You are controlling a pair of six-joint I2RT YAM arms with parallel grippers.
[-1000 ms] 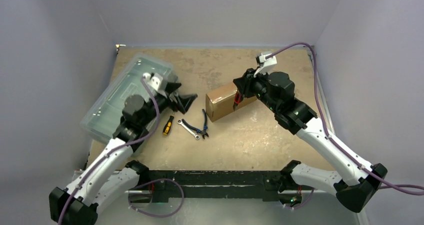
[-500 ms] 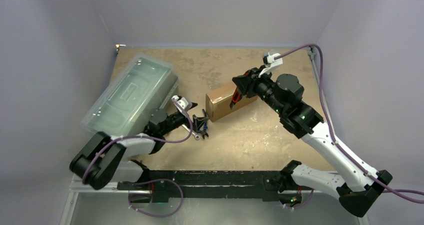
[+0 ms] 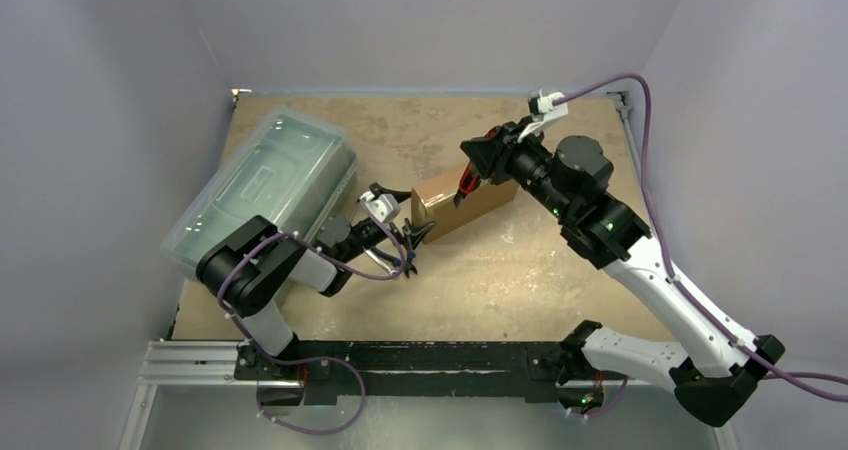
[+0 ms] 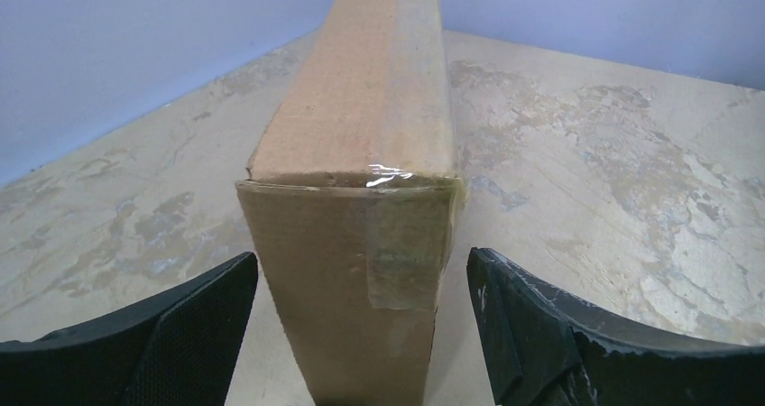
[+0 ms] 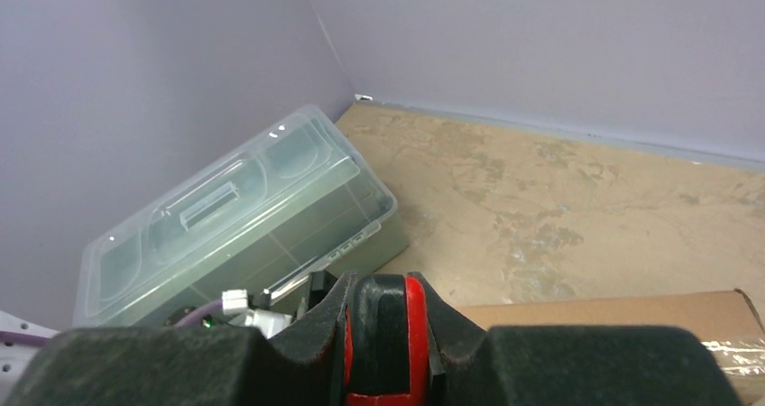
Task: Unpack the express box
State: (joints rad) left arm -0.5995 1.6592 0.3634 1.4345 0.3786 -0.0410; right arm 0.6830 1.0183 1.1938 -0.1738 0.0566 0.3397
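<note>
**A:** Where is the express box?

**B:** Seen from above, the express box [image 3: 462,202] lies mid-worktop [image 3: 500,280]. Its long axis runs from 8 o'clock to 2 o'clock. A clear plastic bin [image 3: 265,190] sits well apart at its 9 o'clock.

**A:** Which arm is nearer?

**B:** Both are close. The left pincer [image 3: 412,232] is at the box's 8 o'clock end, so the box lies at 2 o'clock from it. In the left wrist view, the left pincer is spread. Its two fingers [image 4: 162,334] flank the taped end face, with a gap on each side.

**A:** And the right?

**B:** The right pincer [image 3: 476,167] hangs over the box's top face, toward its 12 o'clock edge. It is pinching a red tool [image 3: 465,184] that points down at the cardboard. The next move likely depends on the left pincer closing across that narrow end.
</note>
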